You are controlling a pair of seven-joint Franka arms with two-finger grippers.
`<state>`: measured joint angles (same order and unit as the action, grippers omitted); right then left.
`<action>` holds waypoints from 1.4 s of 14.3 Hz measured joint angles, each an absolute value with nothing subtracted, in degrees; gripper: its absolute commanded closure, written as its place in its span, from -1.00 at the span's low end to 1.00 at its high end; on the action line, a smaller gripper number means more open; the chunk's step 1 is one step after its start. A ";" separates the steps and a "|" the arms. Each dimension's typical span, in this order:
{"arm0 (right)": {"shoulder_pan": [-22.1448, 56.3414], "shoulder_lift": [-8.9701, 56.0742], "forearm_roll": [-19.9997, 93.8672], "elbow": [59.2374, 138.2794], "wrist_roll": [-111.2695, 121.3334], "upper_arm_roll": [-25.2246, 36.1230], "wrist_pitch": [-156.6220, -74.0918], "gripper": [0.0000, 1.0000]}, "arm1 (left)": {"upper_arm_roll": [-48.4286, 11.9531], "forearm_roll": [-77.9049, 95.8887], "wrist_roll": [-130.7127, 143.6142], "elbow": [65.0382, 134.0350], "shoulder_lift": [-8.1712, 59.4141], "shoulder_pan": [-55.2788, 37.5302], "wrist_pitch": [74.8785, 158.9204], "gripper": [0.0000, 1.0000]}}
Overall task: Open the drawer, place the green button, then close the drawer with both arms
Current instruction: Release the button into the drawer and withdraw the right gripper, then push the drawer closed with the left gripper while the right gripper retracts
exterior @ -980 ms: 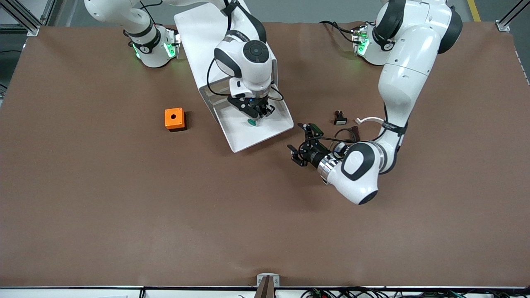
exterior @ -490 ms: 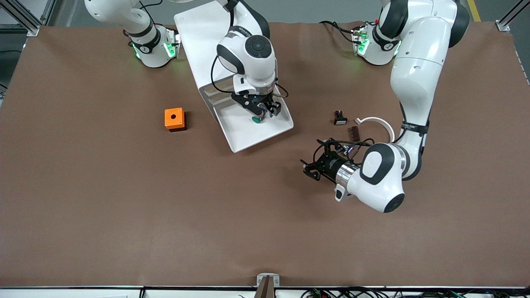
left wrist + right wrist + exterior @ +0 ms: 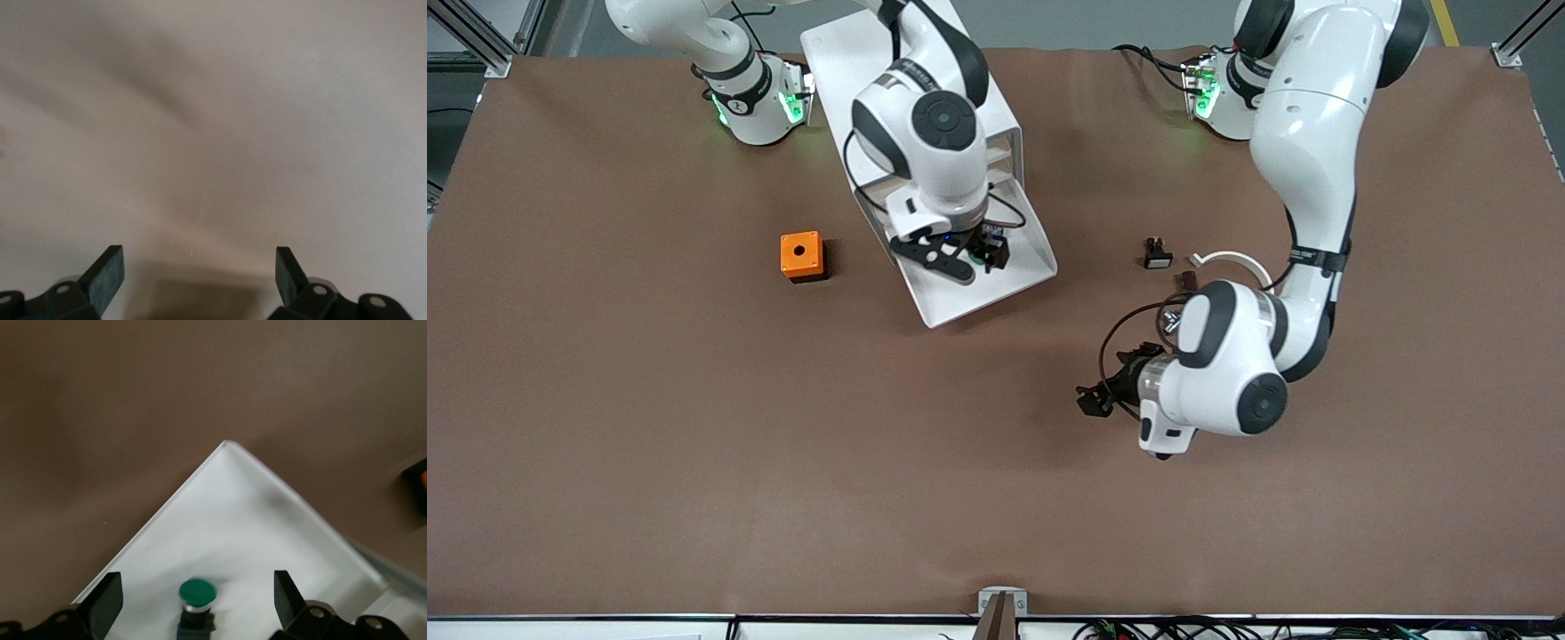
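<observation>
since a second ago my right gripper (image 3: 193, 603) let go of the button (image 3: 197, 599), now lying in the drawer (image 3: 1024, 277) (pulled out). right jaws gape empty above it; left gripper (image 3: 197, 280), spread and empty, waits over bare table near the drawer. closing remains, i judge.

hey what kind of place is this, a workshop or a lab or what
Probably a robotics lab test bench: two white arms bolted along a brown-covered table, a white drawer cabinet, and small electrical parts such as a green button and an orange box.

Left gripper (image 3: 197, 280) fingers (image 3: 107, 273) parted (nothing between) over brown table (image 3: 220, 133).
</observation>
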<state>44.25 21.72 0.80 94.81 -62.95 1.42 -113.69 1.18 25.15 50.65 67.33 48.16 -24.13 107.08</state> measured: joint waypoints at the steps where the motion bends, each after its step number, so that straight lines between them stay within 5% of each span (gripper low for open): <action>1: 42.40 21.07 0.80 94.28 -59.03 1.49 -111.87 -1.00 | 1.17 23.69 50.65 67.39 48.17 -25.24 109.02 -1.00; 20: -2.07 4.19 0.15 90.33 8.29 2.05 -86.74 -1.00 | 1.11 6.93 60.98 69.81 48.21 -41.34 115.72 -1.00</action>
<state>-2.07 4.19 0.15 90.33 8.29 2.05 -86.74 1.11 6.93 60.98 69.81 48.21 -41.34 115.72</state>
